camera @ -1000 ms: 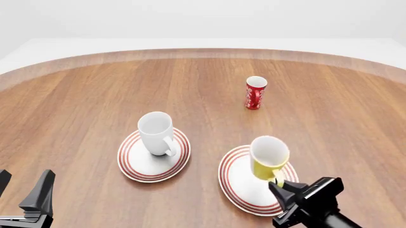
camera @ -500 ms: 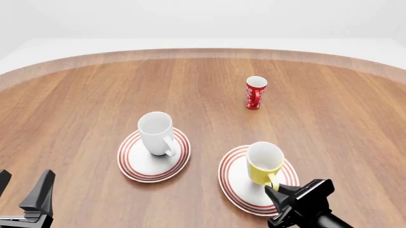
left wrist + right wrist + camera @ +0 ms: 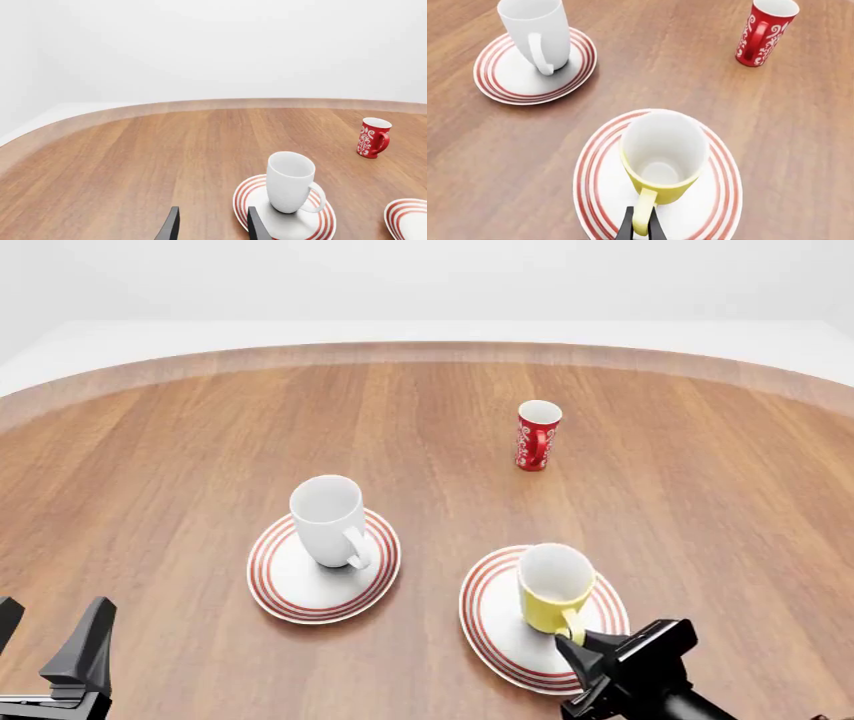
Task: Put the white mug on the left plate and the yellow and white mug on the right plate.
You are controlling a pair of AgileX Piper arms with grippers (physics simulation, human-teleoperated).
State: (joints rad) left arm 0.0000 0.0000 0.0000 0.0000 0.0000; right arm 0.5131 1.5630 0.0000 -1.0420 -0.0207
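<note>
At the near left edge of the desk (image 3: 160, 440) we see the left end effector (image 3: 47, 660) parked low, its fingers spread apart with nothing between them, well clear of the crockery. Just right of it and a little farther away, the white mug (image 3: 328, 519) stands upright on the left plate (image 3: 287, 590), handle turned toward us; we judge that half of the task done.

Moving right, the yellow and white mug (image 3: 553, 588) sits upright on the right plate (image 3: 494, 625), and in the right wrist view its base appears to rest on the plate's white centre. The right end effector (image 3: 640, 226) is pinched closed on the mug's yellow handle at the near side, the arm reaching in low from the near right corner. So we take the step in hand to be the placement of this second mug, at its very end. What the next move calls for, in our view, is spreading the fingers gently and backing off toward the near side without tugging the handle or tipping the mug.

Far beyond, a slim red mug (image 3: 538, 435) stands alone, no part of this job.
</note>
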